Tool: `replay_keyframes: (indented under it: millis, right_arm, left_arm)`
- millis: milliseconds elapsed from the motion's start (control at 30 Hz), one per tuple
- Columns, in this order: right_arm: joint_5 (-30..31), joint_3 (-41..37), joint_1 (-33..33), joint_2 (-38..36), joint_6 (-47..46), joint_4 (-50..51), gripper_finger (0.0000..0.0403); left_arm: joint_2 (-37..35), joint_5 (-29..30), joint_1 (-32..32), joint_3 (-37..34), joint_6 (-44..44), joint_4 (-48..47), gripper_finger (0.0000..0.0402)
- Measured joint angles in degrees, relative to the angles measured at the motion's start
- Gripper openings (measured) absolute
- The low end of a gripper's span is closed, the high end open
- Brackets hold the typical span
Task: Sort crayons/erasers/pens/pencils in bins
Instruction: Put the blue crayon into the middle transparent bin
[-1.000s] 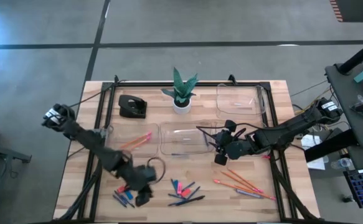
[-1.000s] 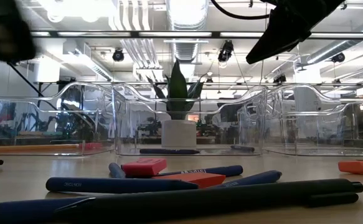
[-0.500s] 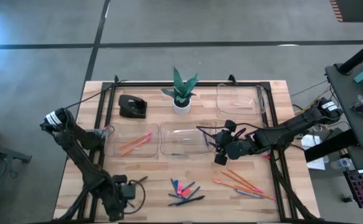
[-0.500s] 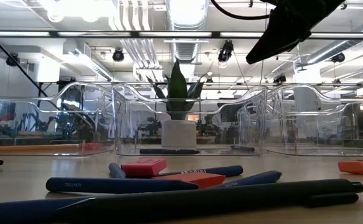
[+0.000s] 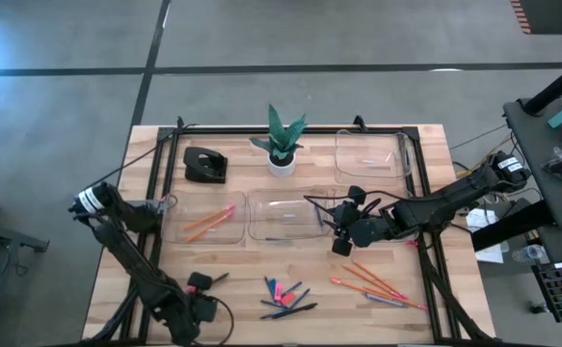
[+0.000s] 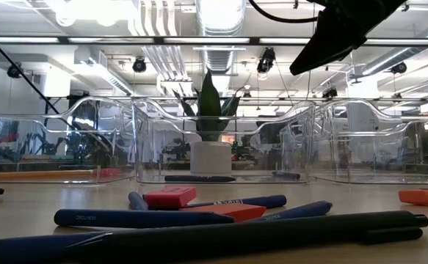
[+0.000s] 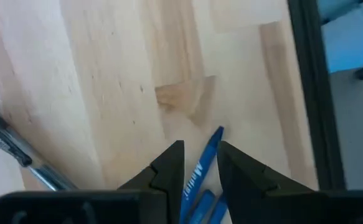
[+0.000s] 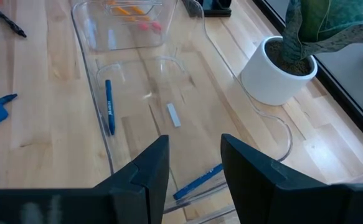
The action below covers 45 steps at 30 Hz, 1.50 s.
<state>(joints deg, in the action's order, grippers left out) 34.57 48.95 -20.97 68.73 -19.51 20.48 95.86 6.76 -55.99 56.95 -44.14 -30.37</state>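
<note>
Crayons sit lower centre of the high view w/ erasers and a pen; pencils lie lower right, a few more in the left bin. Left gripper, at the table's lower-left edge, is part open above a blue crayon; right gripper hangs spread apart over the middle bin. Risk: possible thin pinch near the crayon's end, so it could pivot or slip out en route, or clip the bin rim and drop outside.

table: pale matt wood | bins: clear glossy plastic
</note>
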Motion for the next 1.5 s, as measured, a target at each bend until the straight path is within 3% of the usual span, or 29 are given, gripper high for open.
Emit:
replay_keyframes:
  millis: [967, 1267, 1500]
  right_arm:
    - [-0.02, 0.02, 0.00, 0.00, 0.00, -0.01, 0.0137]
    - [-0.02, 0.02, -0.02, 0.00, 0.00, -0.01, 0.0137]
    - [-0.02, 0.02, 0.00, 0.00, 0.00, -0.01, 0.0137]
  left_arm:
    - [5.28, -0.13, -2.21, 0.31, 4.05, 2.73, 0.0080]
    - [5.15, 1.42, -1.97, 0.48, 4.44, 2.53, 0.0013]
    - [4.35, 3.18, -1.97, 0.42, 5.45, 2.54, 0.0011]
